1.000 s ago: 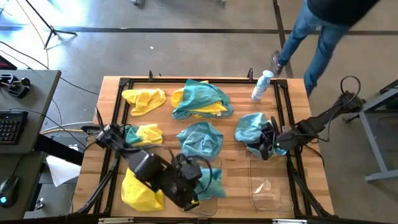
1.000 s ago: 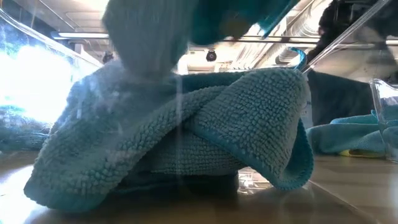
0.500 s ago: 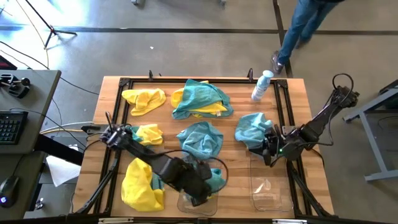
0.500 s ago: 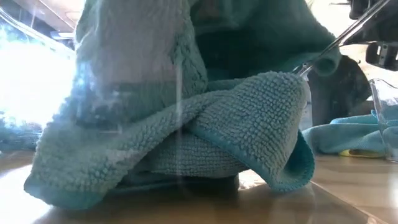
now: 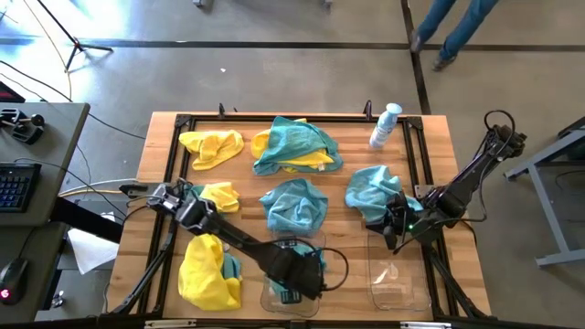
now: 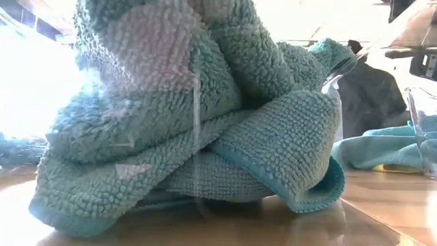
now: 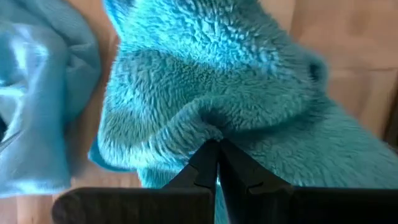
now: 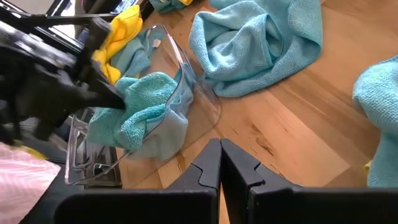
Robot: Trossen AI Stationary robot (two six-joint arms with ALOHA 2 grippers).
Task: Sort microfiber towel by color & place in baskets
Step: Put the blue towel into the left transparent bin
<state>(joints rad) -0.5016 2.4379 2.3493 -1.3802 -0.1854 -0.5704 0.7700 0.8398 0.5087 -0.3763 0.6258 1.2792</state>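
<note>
My left gripper (image 5: 294, 279) points down into the clear basket (image 8: 198, 93) at the table's near middle, shut on a teal towel (image 7: 236, 81). In the low view that towel (image 6: 171, 82) is heaped on another teal towel (image 6: 273, 171) lying in the basket. My right gripper (image 5: 395, 228) is shut and holds nothing. It hovers beside a loose teal towel (image 5: 370, 190), just beyond the second clear basket (image 5: 399, 279). More yellow towels (image 5: 210, 146) and teal towels (image 5: 294, 203) lie spread on the table. My left gripper pinches a raised fold of the teal towel (image 7: 208, 124) between its two fingers, coming from above and pointing down. The towel is bunched below the fingers, and its lower part rests on the teal towel underneath, inside the basket.
A white and blue spray bottle (image 5: 386, 126) lies at the far right. A big yellow towel (image 5: 206, 274) sits left of the basket. A teal towel lies on a yellow one (image 5: 297, 146) at the far middle. A black frame (image 5: 183, 123) rims the table. A person (image 5: 457, 23) walks beyond the far edge.
My left gripper has gone down into the near-middle basket while rolling, staying shut on the teal towel. The towel hung above the basket and is now heaped on the towel lying there. My right gripper has shifted a little toward the near edge.
</note>
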